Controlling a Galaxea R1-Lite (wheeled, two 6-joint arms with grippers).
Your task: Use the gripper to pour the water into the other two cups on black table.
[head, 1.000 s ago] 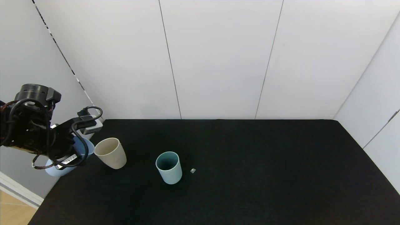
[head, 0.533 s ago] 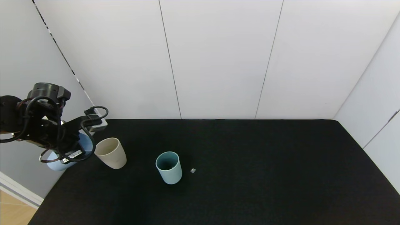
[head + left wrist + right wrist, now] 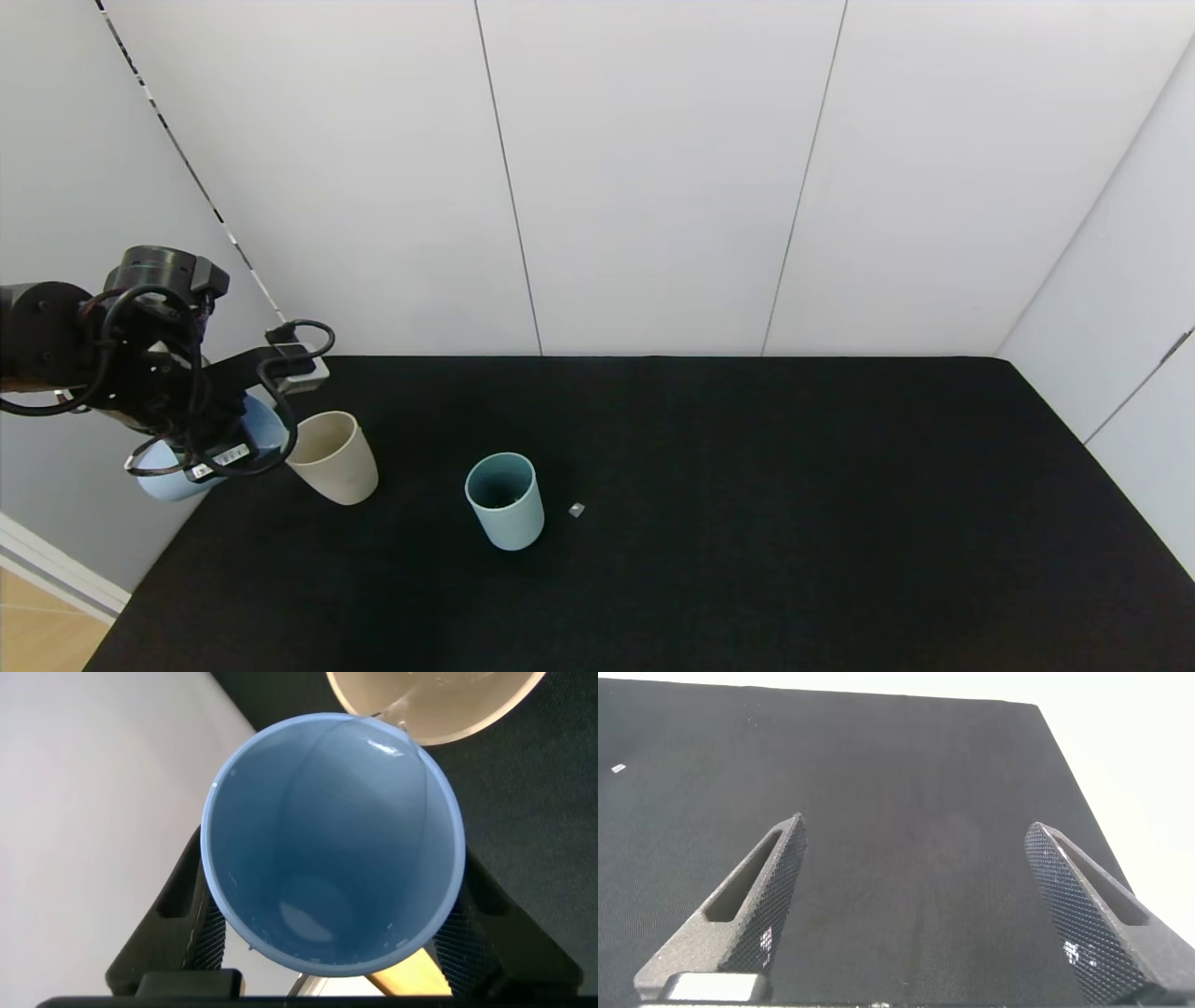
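Observation:
My left gripper (image 3: 213, 431) is shut on the light periwinkle-blue cup (image 3: 166, 483) and holds it tipped above the black table's (image 3: 747, 523) far left edge. The cup's mouth leans against the rim of the beige cup (image 3: 334, 459). In the left wrist view the blue cup (image 3: 332, 887) sits between the fingers (image 3: 182, 929), and a clear run of water (image 3: 394, 717) goes over its lip into the beige cup (image 3: 458, 705). The teal-green cup (image 3: 505, 500) stands upright to the right. My right gripper (image 3: 915, 826) is open and empty over bare table.
A tiny grey bit (image 3: 576, 510) lies just right of the teal cup. White wall panels close the back and both sides. The table's left edge drops off under the left arm, with wood floor (image 3: 37, 635) below.
My left gripper has moved right with the blue cup, bringing its mouth up to the beige cup's rim and tipping it further. The other cups have not moved.

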